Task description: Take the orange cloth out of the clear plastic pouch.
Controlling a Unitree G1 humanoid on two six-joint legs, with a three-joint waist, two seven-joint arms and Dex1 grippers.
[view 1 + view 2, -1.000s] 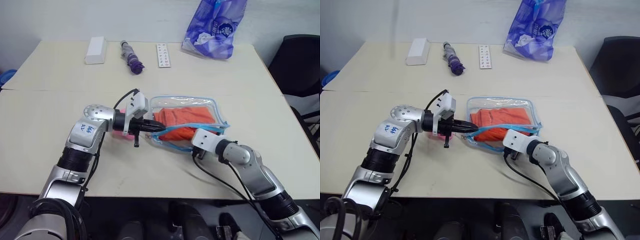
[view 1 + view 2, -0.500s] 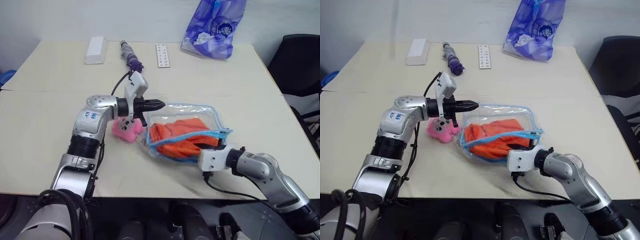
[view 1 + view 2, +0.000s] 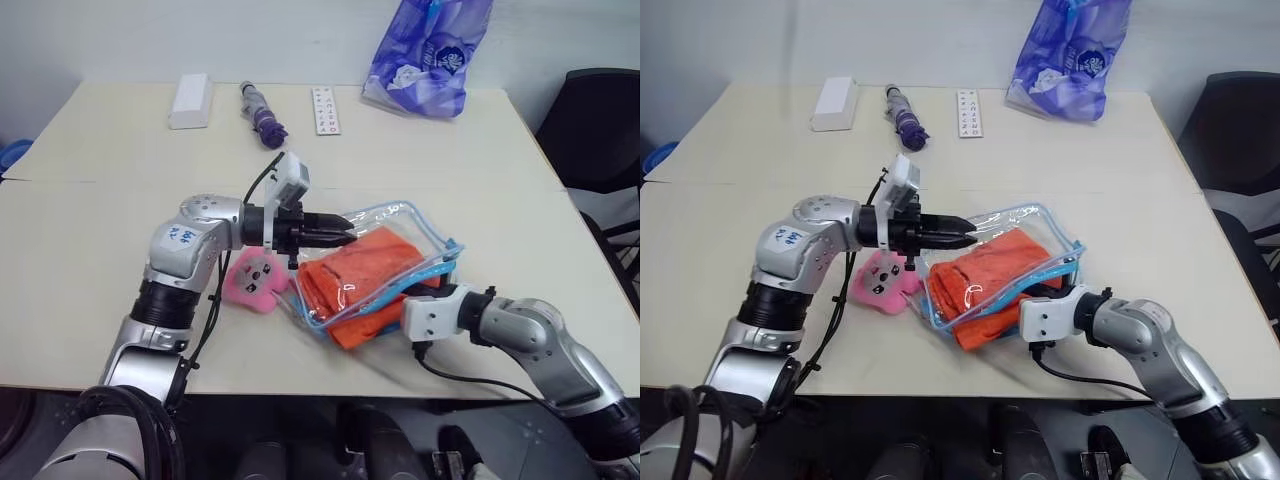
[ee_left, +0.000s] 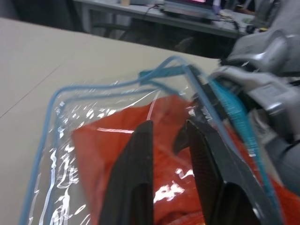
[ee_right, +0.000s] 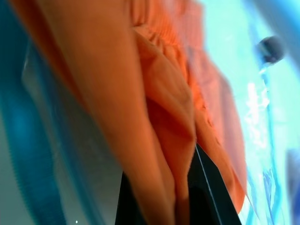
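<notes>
- Right gripper [image 3: 1040,296] is clamped on the orange cloth [image 3: 985,270], I think, inside the clear plastic pouch [image 3: 1035,222].
- Left gripper [image 3: 968,238] sits part-open, empty, at the pouch's top edge.
- I'd pin the pouch there, then drag the cloth out slowly.

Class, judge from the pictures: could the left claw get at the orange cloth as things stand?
Probably no. The left claw is part-open outside the clear plastic pouch, with the plastic between it and the orange cloth. The right claw pinches the cloth's near side.
</notes>
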